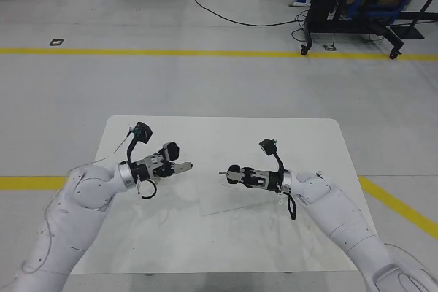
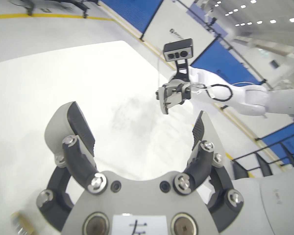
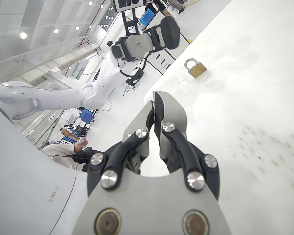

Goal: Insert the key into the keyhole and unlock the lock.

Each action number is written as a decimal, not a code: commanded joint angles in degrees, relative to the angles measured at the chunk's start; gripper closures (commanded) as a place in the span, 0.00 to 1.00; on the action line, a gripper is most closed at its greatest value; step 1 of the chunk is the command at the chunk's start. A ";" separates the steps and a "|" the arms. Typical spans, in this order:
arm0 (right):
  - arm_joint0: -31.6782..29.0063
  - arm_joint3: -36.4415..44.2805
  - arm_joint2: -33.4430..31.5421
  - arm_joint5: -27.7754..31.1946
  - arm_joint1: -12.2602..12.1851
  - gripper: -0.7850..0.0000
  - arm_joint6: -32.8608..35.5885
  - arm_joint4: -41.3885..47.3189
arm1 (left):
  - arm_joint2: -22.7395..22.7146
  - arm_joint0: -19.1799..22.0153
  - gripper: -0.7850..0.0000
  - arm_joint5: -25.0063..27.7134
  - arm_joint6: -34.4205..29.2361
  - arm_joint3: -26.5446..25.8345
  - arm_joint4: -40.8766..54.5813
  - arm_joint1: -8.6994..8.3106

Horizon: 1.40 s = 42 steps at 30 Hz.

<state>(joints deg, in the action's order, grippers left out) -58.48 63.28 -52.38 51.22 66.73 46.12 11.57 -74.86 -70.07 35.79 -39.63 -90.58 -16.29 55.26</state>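
Lying under both arms: white bench (image 1: 277, 241). Left claw (image 2: 137, 113) released, hanging above it. Right claw (image 3: 154, 99) clenched. Padlock (image 3: 196, 67) flat on bench, near left claw. Key (image 1: 222, 174): thin sliver pinched in right claw, nearly hidden between pads; shape hard to make out.

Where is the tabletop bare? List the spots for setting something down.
Free: the far strip of the table behind the left end effector and right end effector; the near strip along the front edge; the gap between the two. Crowded: by the padlock near the left one.
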 commanded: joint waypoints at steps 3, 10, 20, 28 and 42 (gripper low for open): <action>0.00 0.00 0.00 0.00 0.00 1.00 0.00 0.00 | -11.80 -12.47 0.00 -16.91 -2.27 -17.09 -14.99 -1.85; 0.00 0.00 0.00 0.00 0.00 1.00 0.00 0.00 | -10.60 -17.65 0.00 -30.75 -7.86 -22.91 -31.58 -2.06; 0.00 0.00 0.00 0.00 0.00 1.00 0.00 0.00 | 1.19 -6.93 0.22 -33.97 -12.25 -13.61 -38.81 -0.53; 0.00 0.00 0.00 0.00 0.00 1.00 0.00 0.00 | 6.22 -3.04 0.52 -36.40 -15.40 -10.67 -42.39 0.50; 0.00 0.00 0.00 0.00 0.00 1.00 0.00 0.00 | 8.88 -1.20 1.00 -38.45 -17.13 -9.26 -43.80 1.58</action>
<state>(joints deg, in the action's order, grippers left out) -58.48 63.28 -52.38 51.22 66.73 46.12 11.57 -66.05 -71.33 -2.50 -56.65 -99.89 -59.90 56.80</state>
